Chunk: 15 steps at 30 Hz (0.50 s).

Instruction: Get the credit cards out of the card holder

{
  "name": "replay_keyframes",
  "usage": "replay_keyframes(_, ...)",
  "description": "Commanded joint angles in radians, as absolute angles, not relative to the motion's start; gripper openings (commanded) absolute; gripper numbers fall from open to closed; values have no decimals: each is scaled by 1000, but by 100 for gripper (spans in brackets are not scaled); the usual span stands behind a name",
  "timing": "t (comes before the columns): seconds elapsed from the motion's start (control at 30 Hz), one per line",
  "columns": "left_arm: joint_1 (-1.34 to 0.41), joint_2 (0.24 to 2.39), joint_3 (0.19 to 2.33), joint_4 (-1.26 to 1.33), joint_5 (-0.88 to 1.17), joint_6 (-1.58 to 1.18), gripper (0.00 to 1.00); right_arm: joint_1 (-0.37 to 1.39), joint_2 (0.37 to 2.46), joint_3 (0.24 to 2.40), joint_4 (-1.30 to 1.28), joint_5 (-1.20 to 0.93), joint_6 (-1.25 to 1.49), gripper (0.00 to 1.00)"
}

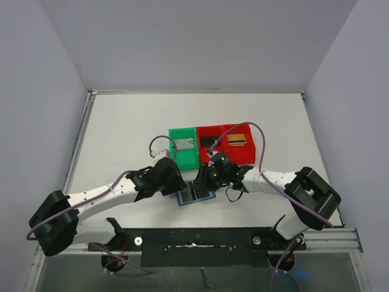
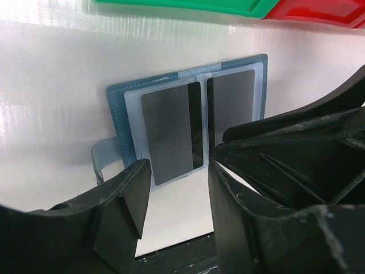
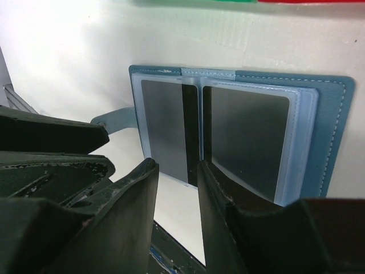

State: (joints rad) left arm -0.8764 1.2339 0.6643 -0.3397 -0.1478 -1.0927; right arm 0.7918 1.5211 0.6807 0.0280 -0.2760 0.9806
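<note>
**ITEM: card holder, laid open flat, btwn both grippers**

Loc.: The card holder [image 3: 305, 131] is laid open on the table [image 1: 121, 134], just on the near side of the green bin [image 1: 182, 146] and red bins [image 1: 223, 143], under both wrists.

Orientation: Its long axis is set across the table, L to R. The fold is run near-to-far, toward the arm bases.

Relation to fingers: The holder is placed just ahead of both sets of tips. The right gripper [image 3: 178, 188] is lined up on the fold, w/ the near end of a dark centre strip [image 3: 191, 137] framed btwn its jaws. It is judged the nearer arm for a pull toward the bases. The left gripper [image 2: 177, 200] is just short of the left panel's near edge.

Fingers: Left jaws are held apart w/ nothing btwn them. Right jaws are parted by a narrow gap, and no grip can be seen.

Appearance: Blue stitched cover w/ clear sleeves inside. A dark card is seen in each panel – left card [image 3: 162, 120], right card [image 3: 245, 137]. A strap tab [image 3: 111, 121] is seen off the left panel.
</note>
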Motion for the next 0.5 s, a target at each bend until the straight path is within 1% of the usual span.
replay_keyframes(0.0, -878, 1248, 666, -287, -125, -1098, 44, 806, 1531, 724, 94, -267, 982, 34)
replay_keyframes(0.2, -878, 1274, 666, -297, -125, -1096, 42, 807, 1571, 735, 95, -281, 980, 30)
replay_keyframes(0.33, -879, 1323, 678, -314, -115, -1087, 40, 806, 1601, 757, 68, -284, 971, 27)
replay_keyframes(0.47, -879, 1353, 673, -315, -114, -1077, 32, 807, 1617, 761, 43, -272, 971, 24)
